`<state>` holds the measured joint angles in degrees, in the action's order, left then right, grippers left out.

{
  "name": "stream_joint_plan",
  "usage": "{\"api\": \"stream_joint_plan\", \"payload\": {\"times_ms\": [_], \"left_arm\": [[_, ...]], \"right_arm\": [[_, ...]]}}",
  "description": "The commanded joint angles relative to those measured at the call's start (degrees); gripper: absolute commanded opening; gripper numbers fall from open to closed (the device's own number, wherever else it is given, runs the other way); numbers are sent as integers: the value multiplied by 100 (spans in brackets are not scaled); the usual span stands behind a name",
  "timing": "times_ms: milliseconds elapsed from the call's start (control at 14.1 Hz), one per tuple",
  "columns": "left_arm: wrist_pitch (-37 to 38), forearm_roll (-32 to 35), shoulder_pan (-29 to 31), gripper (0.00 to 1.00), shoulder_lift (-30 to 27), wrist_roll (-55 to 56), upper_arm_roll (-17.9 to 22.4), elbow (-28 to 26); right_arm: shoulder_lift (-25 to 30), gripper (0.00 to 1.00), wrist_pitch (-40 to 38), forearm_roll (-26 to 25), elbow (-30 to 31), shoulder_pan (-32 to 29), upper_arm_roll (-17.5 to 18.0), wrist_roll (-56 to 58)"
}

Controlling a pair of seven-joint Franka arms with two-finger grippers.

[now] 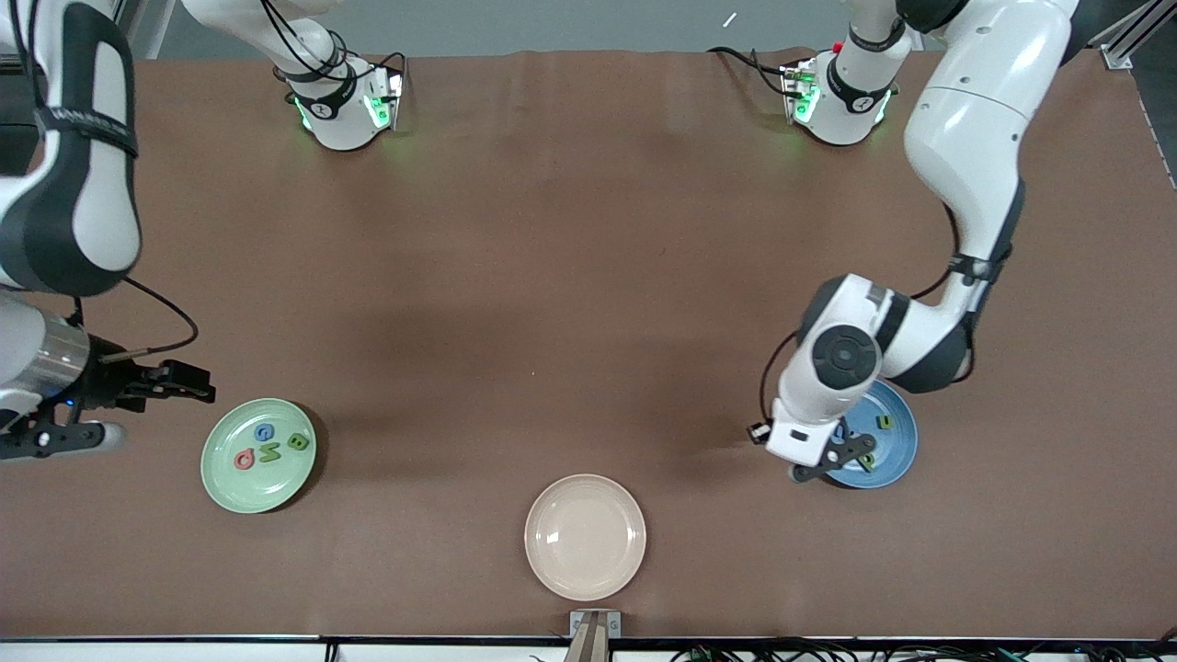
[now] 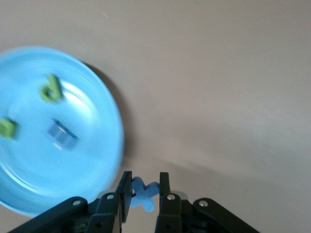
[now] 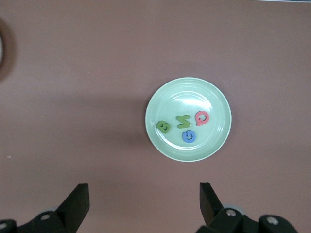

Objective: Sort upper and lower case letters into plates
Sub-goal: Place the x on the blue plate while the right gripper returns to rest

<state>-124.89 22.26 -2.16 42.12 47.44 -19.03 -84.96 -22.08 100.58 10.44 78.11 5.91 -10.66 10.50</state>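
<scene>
A small chunky blue toy letter (image 2: 144, 195) is pinched between the closed fingers of the left gripper (image 1: 832, 457), at the rim of the round medium-blue plate (image 1: 901, 450). Two green letters (image 2: 50, 88) and a blue one (image 2: 61, 135) lie in that plate. Well apart, toward the right arm's end, four letters (image 3: 184, 121) lie in the pale green plate (image 1: 221, 478). The right gripper (image 3: 143, 204) is held wide open, empty, beside the green plate.

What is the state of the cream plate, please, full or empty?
Empty. The cream plate shows only bare surface in the front view, while the green plate holds four letters and the blue plate holds several.
</scene>
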Motion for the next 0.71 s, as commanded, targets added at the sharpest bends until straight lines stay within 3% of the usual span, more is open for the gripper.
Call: {"api": "stream_joint_plan", "payload": {"times_ms": [0,284,427,640], "left_arm": [[220,418,443,0,-107,-1109,-39,-99],[150,613,1120,1,33,-2536,-56,-134],[-8,604,1201,2,42,-2590,-57,-266],[-123,604,1183,3,-10,-2590,-83,-608]], "right_arm": [[956,100,-135,-138,782,-1029,1100,-301],[2021,100,-65,-497,1689,-908,1101,-777],[2294,100,-153,-901,1734,-741,1127,-1214],[2559,100,-109,-938,1997,-696,1119,-1243]]}}
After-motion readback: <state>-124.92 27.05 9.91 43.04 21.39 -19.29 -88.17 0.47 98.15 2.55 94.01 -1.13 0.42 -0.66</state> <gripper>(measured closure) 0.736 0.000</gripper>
